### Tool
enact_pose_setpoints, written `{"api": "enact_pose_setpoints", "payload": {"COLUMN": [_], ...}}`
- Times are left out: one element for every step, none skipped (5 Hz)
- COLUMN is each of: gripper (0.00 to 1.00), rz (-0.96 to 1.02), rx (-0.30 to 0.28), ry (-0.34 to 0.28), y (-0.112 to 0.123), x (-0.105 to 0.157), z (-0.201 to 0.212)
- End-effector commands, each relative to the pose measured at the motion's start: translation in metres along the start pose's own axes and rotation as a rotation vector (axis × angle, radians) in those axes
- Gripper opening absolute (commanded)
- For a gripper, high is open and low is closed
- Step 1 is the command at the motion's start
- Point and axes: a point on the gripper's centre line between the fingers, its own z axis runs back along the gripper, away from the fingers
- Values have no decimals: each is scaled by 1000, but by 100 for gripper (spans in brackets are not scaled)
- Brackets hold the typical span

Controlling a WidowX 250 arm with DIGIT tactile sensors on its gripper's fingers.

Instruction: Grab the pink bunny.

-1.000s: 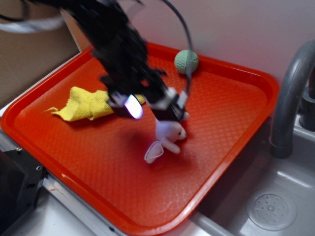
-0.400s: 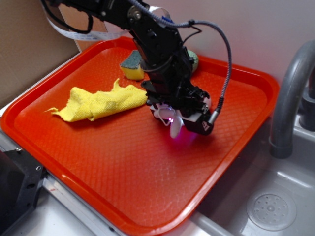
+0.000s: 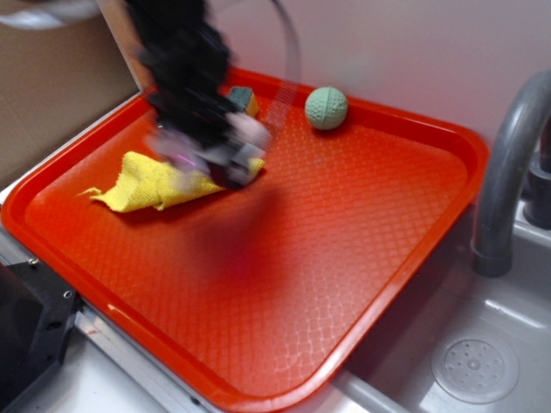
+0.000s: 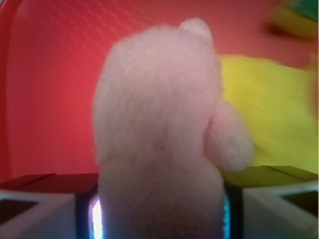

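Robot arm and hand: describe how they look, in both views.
The arm is black and motion-blurred in the exterior view, with a thin dark cable arcing beside it. The hand shows pale parts and a pink-purple glow. The wrist view shows white finger blocks and lit blue-white edges.

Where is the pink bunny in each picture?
Exterior: pink bunny is a blurry pale patch at the hand, upper left, above the yellow cloth.
Wrist: it fills the middle, held between the fingers.
Shared landmark: the yellow cloth, right of the bunny in the wrist view.

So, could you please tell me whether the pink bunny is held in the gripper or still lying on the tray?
Held. In the wrist view the pink bunny sits between the gripper fingers above the tray.
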Motion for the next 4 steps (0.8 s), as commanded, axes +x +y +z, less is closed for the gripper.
{"api": "enact_pose_setpoints", "payload": {"gripper": [0,0,0,0], "rz": [-161,-129,-95,-80], "rx": [115,105,123,149], "ry": [-185,-189,-188,-182], "y": [24,22,24,23], "x": [-33,-25,-15,-14], "z": [118,135,132,125]}}
